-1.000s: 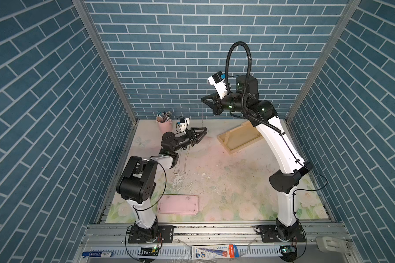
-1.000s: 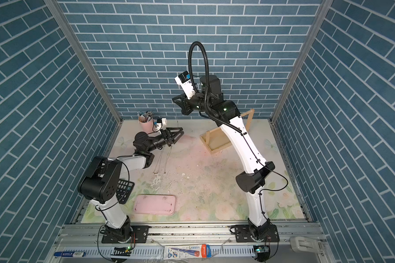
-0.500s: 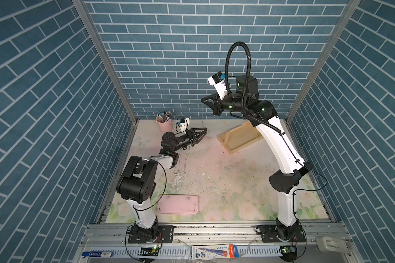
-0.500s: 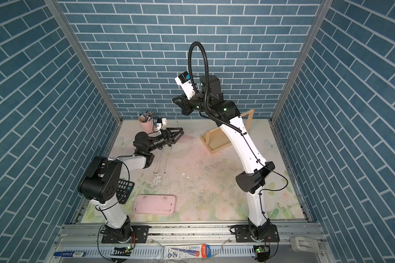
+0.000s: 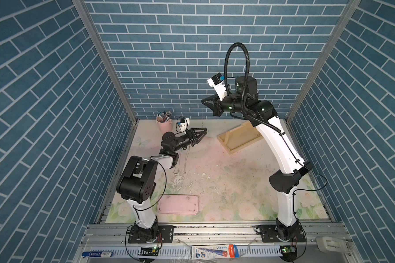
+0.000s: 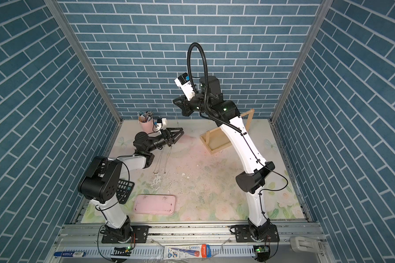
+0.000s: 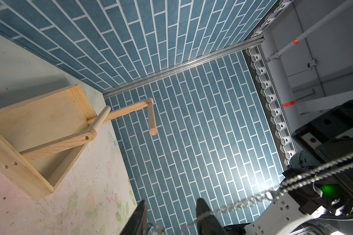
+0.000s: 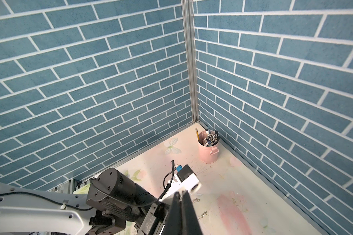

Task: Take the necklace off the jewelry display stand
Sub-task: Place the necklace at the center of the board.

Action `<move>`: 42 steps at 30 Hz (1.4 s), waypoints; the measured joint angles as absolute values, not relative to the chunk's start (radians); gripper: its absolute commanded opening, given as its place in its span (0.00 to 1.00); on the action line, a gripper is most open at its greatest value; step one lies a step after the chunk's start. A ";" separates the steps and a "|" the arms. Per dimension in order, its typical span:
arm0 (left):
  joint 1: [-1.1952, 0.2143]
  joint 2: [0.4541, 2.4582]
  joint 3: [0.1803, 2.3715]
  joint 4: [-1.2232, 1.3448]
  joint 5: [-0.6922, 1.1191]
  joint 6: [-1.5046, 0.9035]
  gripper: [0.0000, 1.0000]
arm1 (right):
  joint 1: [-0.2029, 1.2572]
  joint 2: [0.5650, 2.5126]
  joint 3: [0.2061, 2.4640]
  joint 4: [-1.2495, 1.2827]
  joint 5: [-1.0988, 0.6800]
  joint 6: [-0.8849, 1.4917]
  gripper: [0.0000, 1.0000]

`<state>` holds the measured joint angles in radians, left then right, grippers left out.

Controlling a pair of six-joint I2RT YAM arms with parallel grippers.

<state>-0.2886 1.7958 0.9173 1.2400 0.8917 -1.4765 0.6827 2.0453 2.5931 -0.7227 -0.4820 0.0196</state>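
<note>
**Chain strung between two claws**

The left claw [image 5: 204,132] hovers low over the floral-print bench [image 5: 226,182], jaws apart, with a thin silver chain necklace [image 7: 243,200] draped across one finger [image 7: 207,225]. Above it, the closed right claw [image 5: 202,104] pinches the chain. Lower, to the right claw's right, the pale wooden jewelry display stand [image 5: 237,139] rests apart from the chain.

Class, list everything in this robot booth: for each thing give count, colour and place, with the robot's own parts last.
display stand: one, pale wood, back right
necklace: one, silver, between right tool and left tool
cup of pens: one, pink, back left corner
tray: one, pink, front left
calculator: one, black, left edge
marker: one, blue, very front, left
carton: one, mostly white, very front
left tool: one, black, open, low
right tool: one, black, shut on necklace, raised
</note>
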 measured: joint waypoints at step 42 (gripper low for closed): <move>-0.289 1.797 0.917 1.240 0.892 -1.477 0.35 | 0.682 2.045 2.593 -0.735 -0.403 -0.034 0.00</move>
<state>-0.2886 1.7966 0.9173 1.2400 0.8917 -1.4769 0.6823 2.0453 2.5931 -0.7349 -0.4026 -0.0338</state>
